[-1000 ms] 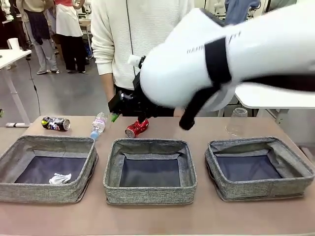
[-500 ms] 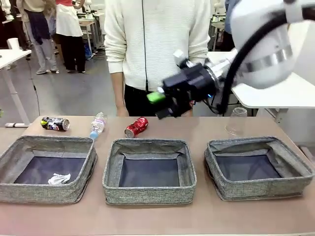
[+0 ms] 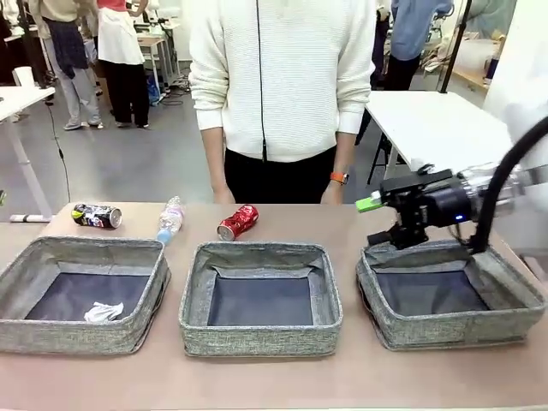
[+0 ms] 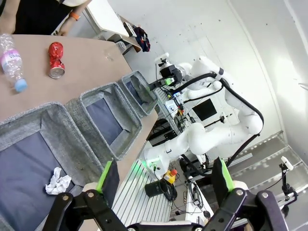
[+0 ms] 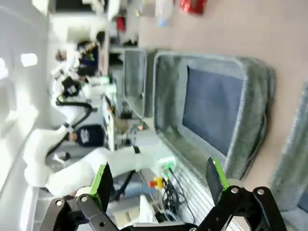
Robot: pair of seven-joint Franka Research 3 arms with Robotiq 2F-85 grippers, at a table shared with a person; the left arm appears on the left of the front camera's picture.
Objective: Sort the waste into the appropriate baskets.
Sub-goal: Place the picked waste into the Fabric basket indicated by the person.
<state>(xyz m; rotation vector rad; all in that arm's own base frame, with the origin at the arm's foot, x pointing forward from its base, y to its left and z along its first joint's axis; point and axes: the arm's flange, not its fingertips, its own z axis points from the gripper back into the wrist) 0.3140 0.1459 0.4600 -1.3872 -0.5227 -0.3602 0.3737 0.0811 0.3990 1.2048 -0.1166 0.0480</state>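
On the table's far side lie a dark printed can (image 3: 97, 215), a clear blue-capped bottle (image 3: 170, 219) and a crushed red can (image 3: 238, 222). Three grey baskets stand in a row: left (image 3: 81, 248), middle (image 3: 257, 251), right (image 3: 445, 250). A white paper ball (image 3: 104, 312) rests in the left basket. My right gripper (image 3: 374, 221) hangs open and empty over the right basket's far left corner. The left wrist view has my left gripper (image 4: 163, 175) open and empty, high off to the side of the left basket (image 4: 29, 130), with the bottle (image 4: 10, 62), red can (image 4: 55, 58) and paper ball (image 4: 57, 182) below.
A person in a white sweater (image 3: 278, 77) stands at the table's far edge, hands hanging behind it. A white side table (image 3: 437, 128) is behind on the right. The right wrist view looks across the middle basket (image 5: 255, 96) toward the red can (image 5: 192, 6).
My right arm has swung from above the red can across the table to the right basket's far left corner. Its gripper stayed open and empty. The waste has not moved.
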